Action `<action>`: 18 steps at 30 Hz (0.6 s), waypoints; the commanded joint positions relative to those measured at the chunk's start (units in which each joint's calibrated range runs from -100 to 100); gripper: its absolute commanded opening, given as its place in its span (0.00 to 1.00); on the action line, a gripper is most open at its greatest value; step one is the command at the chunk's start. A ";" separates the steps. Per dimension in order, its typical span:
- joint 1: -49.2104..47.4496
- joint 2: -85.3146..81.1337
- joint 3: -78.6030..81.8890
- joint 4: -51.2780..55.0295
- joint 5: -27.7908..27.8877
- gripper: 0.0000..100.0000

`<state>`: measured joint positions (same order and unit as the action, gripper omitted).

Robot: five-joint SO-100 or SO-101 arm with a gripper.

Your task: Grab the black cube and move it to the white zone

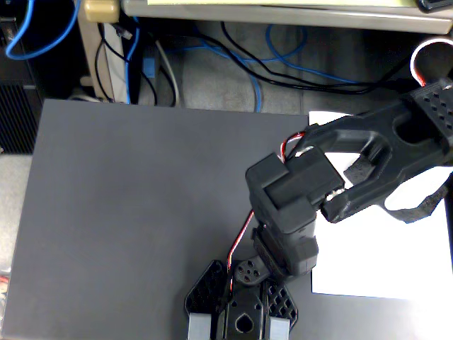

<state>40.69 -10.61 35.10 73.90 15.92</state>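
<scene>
The white zone [382,262] is a sheet of paper at the right of the dark grey table [141,212]. My black arm [290,198] rises from its base at the bottom centre and stretches right across the sheet, passing out of the fixed view at the right edge. The gripper is beyond that edge and does not show. I cannot pick out the black cube for certain. A small dark rough patch [361,166] shows through a gap in the arm above the paper, and I cannot tell whether it is the cube.
Blue and black cables [248,64] lie on the floor beyond the table's far edge, beside a pale furniture leg [92,49]. A red wire [241,244] runs up the arm. A dark patch shows below the arm, against the paper.
</scene>
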 commanded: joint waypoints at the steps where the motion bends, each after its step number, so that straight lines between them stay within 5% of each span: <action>1: -0.30 -1.61 -10.71 10.75 -0.05 0.52; 4: -1.11 -1.61 -28.03 26.10 -1.57 0.52; 9: -28.11 -1.53 -32.65 25.42 -14.66 0.52; 12: -36.28 -1.53 -37.55 24.64 -20.79 0.52; 18: -48.13 -1.53 -7.90 -6.92 -25.51 0.52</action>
<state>-4.58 -10.69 10.79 84.00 -8.84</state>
